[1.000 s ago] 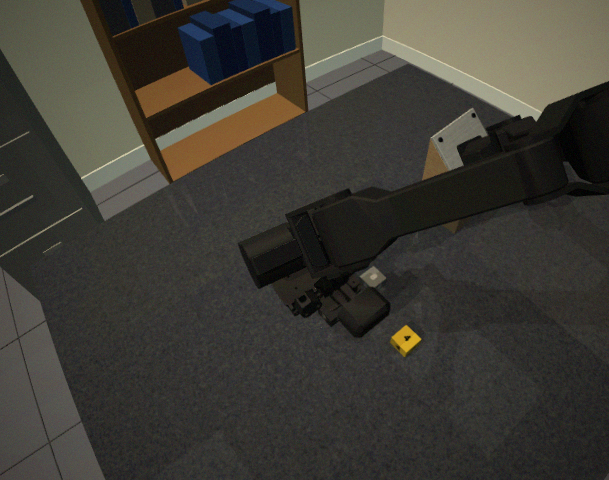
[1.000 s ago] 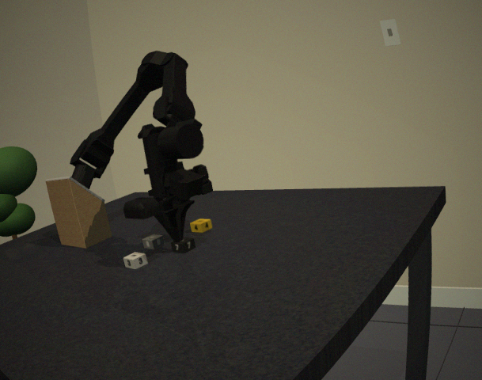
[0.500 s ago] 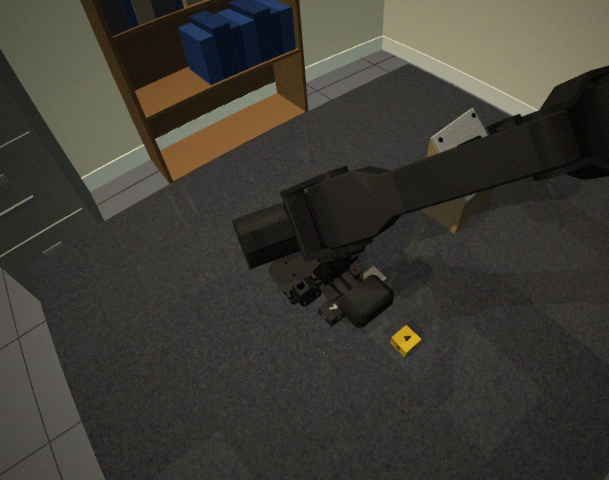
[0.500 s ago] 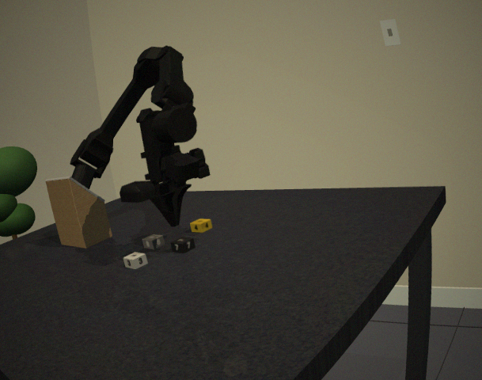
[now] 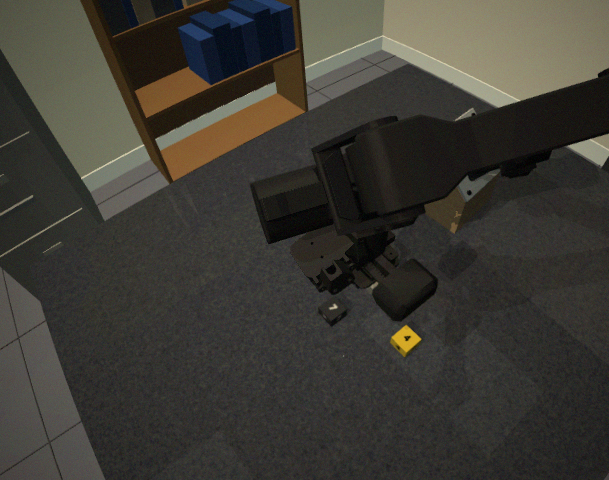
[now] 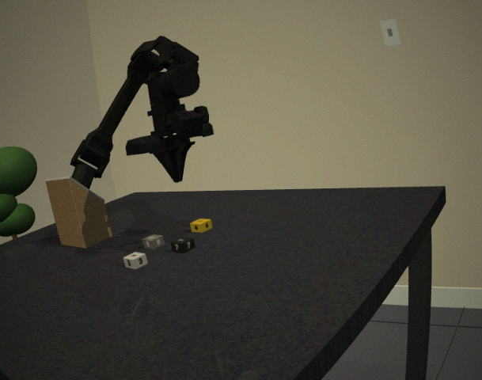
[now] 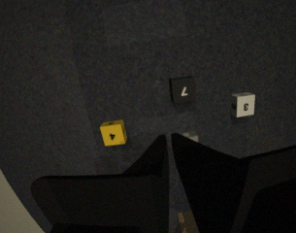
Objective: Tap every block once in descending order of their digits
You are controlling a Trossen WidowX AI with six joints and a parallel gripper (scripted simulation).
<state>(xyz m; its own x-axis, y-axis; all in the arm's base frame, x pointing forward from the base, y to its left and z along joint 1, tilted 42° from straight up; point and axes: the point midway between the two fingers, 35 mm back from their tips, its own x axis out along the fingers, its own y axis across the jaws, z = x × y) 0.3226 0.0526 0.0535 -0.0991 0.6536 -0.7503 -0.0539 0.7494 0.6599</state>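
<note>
My gripper [image 6: 177, 180] [image 7: 169, 140] is shut and empty, its tips together high above the table. A black block with a 7 [image 5: 332, 312] [image 6: 183, 245] [image 7: 181, 89] lies beyond the tips in the wrist view. A yellow block with a 4 [image 5: 405, 339] [image 6: 200, 226] [image 7: 114, 133] lies left of the tips there. A white block with a 3 [image 6: 135, 260] [image 7: 244, 105] lies to the right and is hidden by the arm in the top view. A grey block [image 6: 153, 241] [image 7: 192, 137] is partly hidden behind the right finger in the wrist view; its digit is not clear.
The arm rises from a tan, wood-like base block [image 5: 451, 209] [image 6: 69, 212] on the dark table [image 5: 216, 387] [image 6: 233, 306]. The four-digit group stands in front of it, the grey block between the white and yellow ones. A bookshelf and cabinet stand past the table.
</note>
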